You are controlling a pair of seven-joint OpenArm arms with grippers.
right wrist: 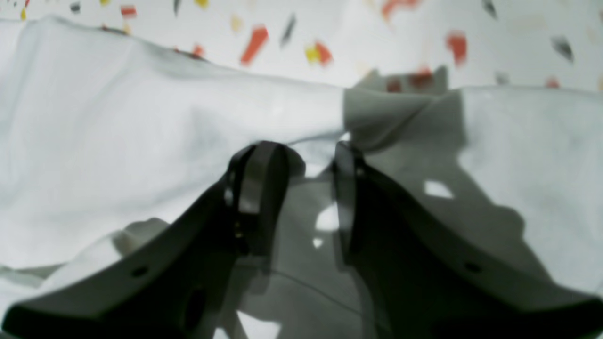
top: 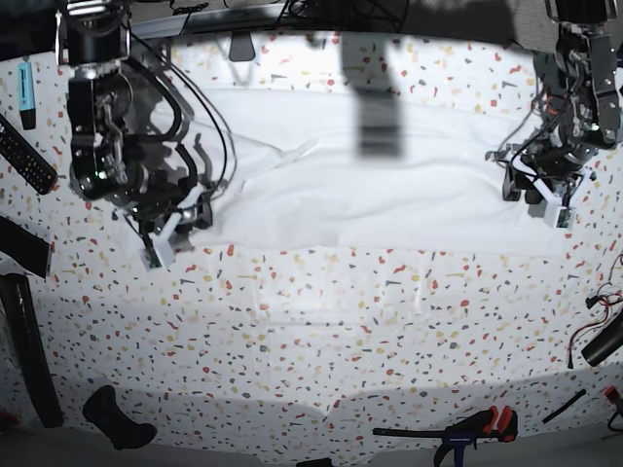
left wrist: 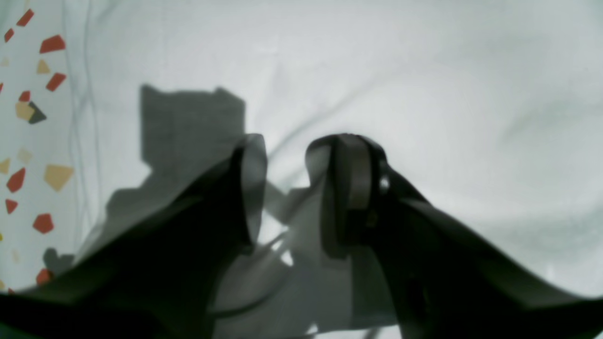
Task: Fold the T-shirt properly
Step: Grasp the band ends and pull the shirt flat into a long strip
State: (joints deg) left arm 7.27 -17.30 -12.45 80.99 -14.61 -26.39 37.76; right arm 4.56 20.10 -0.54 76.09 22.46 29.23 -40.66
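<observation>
The T-shirt (top: 389, 185) lies spread wide across the far half of the speckled table (top: 311, 331), white and wrinkled. My right gripper (top: 190, 216) hovers at the shirt's left end. In the right wrist view its fingers (right wrist: 264, 165) stand apart above a fold near the shirt's edge (right wrist: 141, 117), nothing pinched between them. My left gripper (top: 526, 190) is at the shirt's right end. Its two fingers (left wrist: 348, 169) are parted over smooth cloth (left wrist: 424, 94), casting a shadow on it. The gap between both grippers' fingers shows only shaded cloth.
A remote control (top: 24, 156) and a blue marker (top: 26, 92) lie at the far left, with long black tools (top: 24, 341) below them. A clamp (top: 467, 428) lies at the front edge and cables (top: 604, 331) at the right. A dark shadow (top: 378, 107) crosses the shirt's middle.
</observation>
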